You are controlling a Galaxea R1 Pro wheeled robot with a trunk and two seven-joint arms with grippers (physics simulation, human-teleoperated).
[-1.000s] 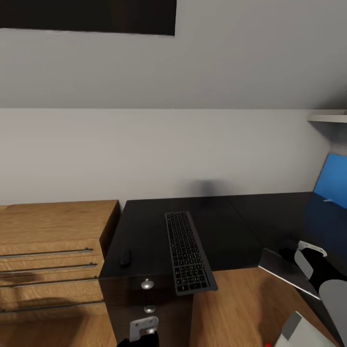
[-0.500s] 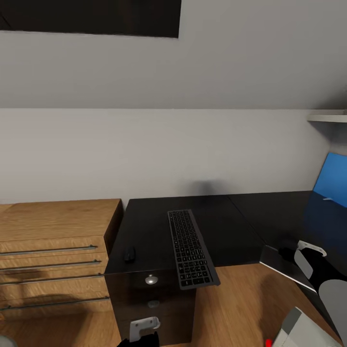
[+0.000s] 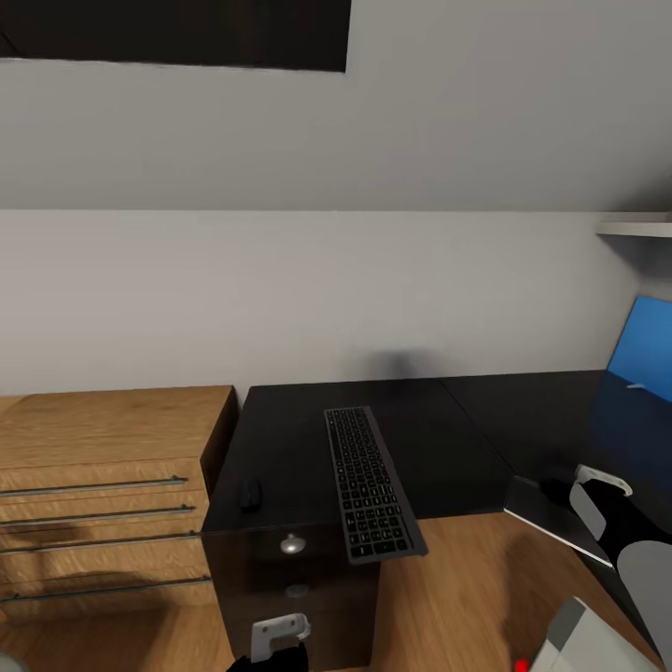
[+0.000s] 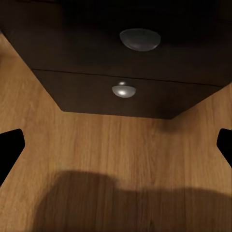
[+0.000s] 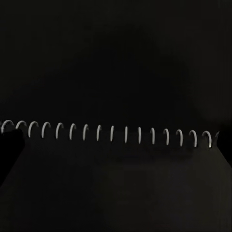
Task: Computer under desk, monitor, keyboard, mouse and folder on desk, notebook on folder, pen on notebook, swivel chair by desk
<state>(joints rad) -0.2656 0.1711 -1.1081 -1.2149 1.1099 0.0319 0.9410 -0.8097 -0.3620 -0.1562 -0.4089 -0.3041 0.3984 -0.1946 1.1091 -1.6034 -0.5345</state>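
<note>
Ahead of both arms, against the grey wall (image 3: 373, 280): black-topped desk (image 3: 439, 439), its L running off toward the right arm's side. Just beside the desk on the left arm's side: light-wood chest (image 3: 103, 467) with long bar handles. Beyond the right gripper, at the far right of the desk: blue flat item (image 3: 644, 350) leaning upright. Lying on the desk above the drawer unit (image 3: 294, 579), up and a little right of the left gripper (image 3: 277, 637): keyboard (image 3: 370, 481), long axis running from the wall toward the robot, near end tipped slightly rightward and jutting over the desk's front edge. Thin dark slab with a pale edge (image 3: 555, 518) close in front of the right gripper (image 3: 597, 495), a row of white spiral rings (image 5: 111, 133) across the right wrist view. Left of the keyboard, near the front edge, almost straight above the left gripper: mouse (image 3: 250, 492), long axis also pointing wall to robot. Round silver knobs (image 4: 139, 38) facing the left gripper, fingertips (image 4: 9, 145) spread wide apart over wood floor (image 4: 116, 159), gripping nothing. Right gripper's jaws: wide apart.
</note>
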